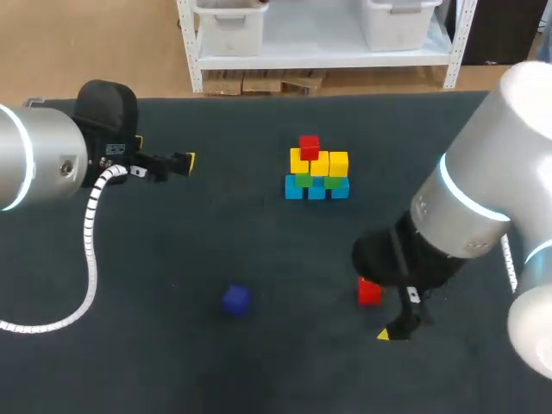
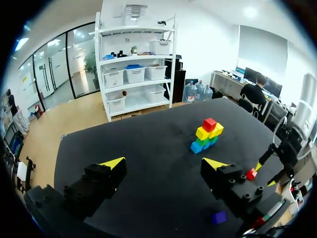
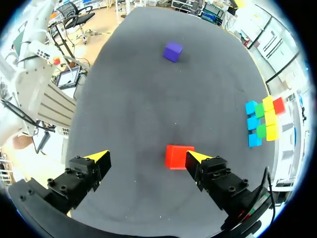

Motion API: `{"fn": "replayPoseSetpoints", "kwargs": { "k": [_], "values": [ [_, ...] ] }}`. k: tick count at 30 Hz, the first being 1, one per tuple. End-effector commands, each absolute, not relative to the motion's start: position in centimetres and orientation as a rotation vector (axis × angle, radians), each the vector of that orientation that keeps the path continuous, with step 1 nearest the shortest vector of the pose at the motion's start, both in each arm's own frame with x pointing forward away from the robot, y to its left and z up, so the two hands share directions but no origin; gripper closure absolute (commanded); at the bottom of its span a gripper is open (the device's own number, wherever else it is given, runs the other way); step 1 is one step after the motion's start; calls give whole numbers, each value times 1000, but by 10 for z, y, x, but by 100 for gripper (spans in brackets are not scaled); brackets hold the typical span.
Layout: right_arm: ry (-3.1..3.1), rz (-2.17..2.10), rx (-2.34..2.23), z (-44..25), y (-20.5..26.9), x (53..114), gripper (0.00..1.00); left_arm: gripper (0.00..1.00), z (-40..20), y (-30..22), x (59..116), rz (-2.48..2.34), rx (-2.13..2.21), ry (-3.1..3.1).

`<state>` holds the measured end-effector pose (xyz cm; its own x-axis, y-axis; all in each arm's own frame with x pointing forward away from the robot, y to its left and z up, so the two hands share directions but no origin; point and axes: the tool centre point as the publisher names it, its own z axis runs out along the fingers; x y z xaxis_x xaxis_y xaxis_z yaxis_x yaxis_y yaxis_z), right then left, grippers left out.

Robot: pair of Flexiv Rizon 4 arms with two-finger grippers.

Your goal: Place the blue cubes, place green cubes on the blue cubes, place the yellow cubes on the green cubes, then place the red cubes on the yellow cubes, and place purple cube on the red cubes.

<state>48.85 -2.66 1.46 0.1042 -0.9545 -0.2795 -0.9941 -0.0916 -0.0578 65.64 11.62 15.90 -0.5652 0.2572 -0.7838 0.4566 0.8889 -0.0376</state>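
Table [image 1: 216, 241]: dark top; carries the stack near the middle and two stray cubes nearer the robot.
Stack [image 1: 316, 172]: blue row at the bottom, green on it, yellow on the green; one placed red cube [image 1: 309, 147] sits on the yellow at the left end; the spot beside it on the yellow is bare.
Left gripper [image 2: 164, 163]: off to the left of the stack, well apart from it; fingers spread, nothing between them.
Right gripper [image 3: 146, 156]: low over the near right part of the table; fingers spread wide, not gripping.
Loose red cube [image 3: 178, 156]: flat on the table between the right fingers, close against one of them; contact with that finger possible, cannot confirm from this angle.
Purple cube [image 1: 235, 299]: on the table, near front, well apart from the stack and both grippers.
Step in hand (judgement): red layer half done; second red being fetched.
Next move (judgement): centre the right fingers about the red cube, close, lift, carry to the stack and set it beside the first red; purple comes last.
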Motion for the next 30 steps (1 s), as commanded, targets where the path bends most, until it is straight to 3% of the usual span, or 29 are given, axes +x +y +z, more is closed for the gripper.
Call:
{"fn": "replayPoseSetpoints", "kwargs": {
  "k": [1, 30],
  "values": [
    [1950, 218, -2146, 0, -17, 490, 0, 0, 159, 118, 658, -307, 517, 2198],
    [1902, 34, -2037, 23, -30, 520, 0, 0, 159, 118, 658, -307, 517, 2198]
  ]
}}
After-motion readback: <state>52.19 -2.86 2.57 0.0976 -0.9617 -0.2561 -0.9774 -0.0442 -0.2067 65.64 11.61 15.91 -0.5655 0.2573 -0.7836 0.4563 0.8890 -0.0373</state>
